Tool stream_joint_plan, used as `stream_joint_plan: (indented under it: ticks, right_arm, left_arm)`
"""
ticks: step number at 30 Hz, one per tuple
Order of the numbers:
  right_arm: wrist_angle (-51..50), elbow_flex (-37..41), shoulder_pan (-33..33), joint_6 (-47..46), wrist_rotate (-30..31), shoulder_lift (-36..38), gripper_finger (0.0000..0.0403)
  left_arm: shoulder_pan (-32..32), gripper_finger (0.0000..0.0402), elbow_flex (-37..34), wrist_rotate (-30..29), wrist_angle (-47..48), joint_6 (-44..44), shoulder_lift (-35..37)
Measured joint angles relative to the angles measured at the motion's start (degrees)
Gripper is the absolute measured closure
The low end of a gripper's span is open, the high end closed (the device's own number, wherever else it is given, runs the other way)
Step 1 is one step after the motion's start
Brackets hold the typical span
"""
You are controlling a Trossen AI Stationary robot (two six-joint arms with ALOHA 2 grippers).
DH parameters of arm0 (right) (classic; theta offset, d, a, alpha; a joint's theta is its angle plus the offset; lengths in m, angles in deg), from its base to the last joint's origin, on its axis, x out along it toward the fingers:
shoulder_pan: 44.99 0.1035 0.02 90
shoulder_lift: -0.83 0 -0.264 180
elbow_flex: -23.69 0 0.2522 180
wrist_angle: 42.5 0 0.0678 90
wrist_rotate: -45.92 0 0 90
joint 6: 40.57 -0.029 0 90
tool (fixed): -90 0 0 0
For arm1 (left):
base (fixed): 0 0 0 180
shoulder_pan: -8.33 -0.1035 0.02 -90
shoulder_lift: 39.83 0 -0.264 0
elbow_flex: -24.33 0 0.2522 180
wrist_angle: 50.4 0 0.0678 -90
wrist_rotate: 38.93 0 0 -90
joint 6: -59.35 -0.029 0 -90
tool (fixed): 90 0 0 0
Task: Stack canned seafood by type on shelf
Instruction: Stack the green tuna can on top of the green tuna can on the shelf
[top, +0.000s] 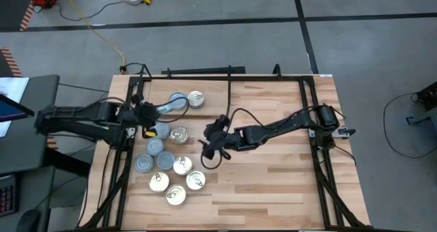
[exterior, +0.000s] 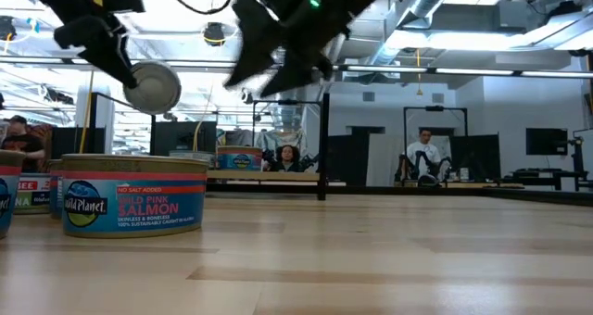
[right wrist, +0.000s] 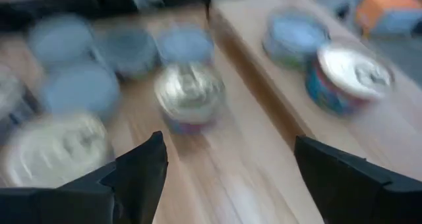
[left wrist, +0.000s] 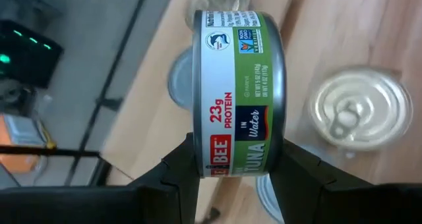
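Observation:
My left gripper [top: 162,110] is shut on a tuna tin [left wrist: 239,85] with a green and white label, held above the left part of the shelf [top: 273,89]. It also shows raised in the low view [exterior: 153,85]. A bluish-topped tin [top: 178,98] and a cream-topped tin [top: 196,99] stand flat on the shelf close by. Several more tins [top: 167,164], bluish and cream-topped, stand flat in a cluster on the table's left. My right gripper [top: 212,149] is open and empty, hovering right of the cluster [right wrist: 231,165]. My left gripper pinches the tuna tin by its two flat faces, one finger [left wrist: 178,171] on each; the labelled side wall [left wrist: 241,135] shows between them. The fingers come from the table's left. The tin stands on edge, lifted clear.
The shelf's thin black frame [top: 205,76] and divider rod [top: 228,89] stand at the far side. A salmon tin [exterior: 134,195] stands near the low camera. The table's right half [top: 287,177] is bare wood. People sit in the room beyond [exterior: 424,157].

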Motion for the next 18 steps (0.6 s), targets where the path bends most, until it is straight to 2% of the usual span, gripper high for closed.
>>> stream_joint_plan:
  ticks: [4, 9, 12, 15, 18]
  right_arm:
    - [9.5, 0.6, 1.2, 5.5, -0.4, -2.3, 0.0049]
    - [8.6, 1.0, 0.9, 6.3, -0.4, -2.7, 0.0049]
    - [7.5, 1.0, 1.0, 6.2, -0.1, -2.2, 0.0049]
    - [7.2, 1.0, 1.2, 6.3, -0.3, -2.1, 0.0049]
    - [7.5, 1.0, 0.9, 6.3, -0.2, -1.8, 0.0049]
  left_arm:
    - [-2.6, 0.0259, 1.2, 3.3, 7.6, 1.0, -0.9]
    - [-3.2, 0.0259, 3.4, 3.4, 13.8, 1.2, -1.5]
    - [-3.2, 0.0259, 3.4, 0.8, 13.6, -1.3, -1.2]
    - [-3.1, 0.0259, 3.4, -4.4, 12.2, -5.0, -1.5]
    - [-3.4, 0.0259, 3.4, -8.2, 6.0, -10.9, -2.4]
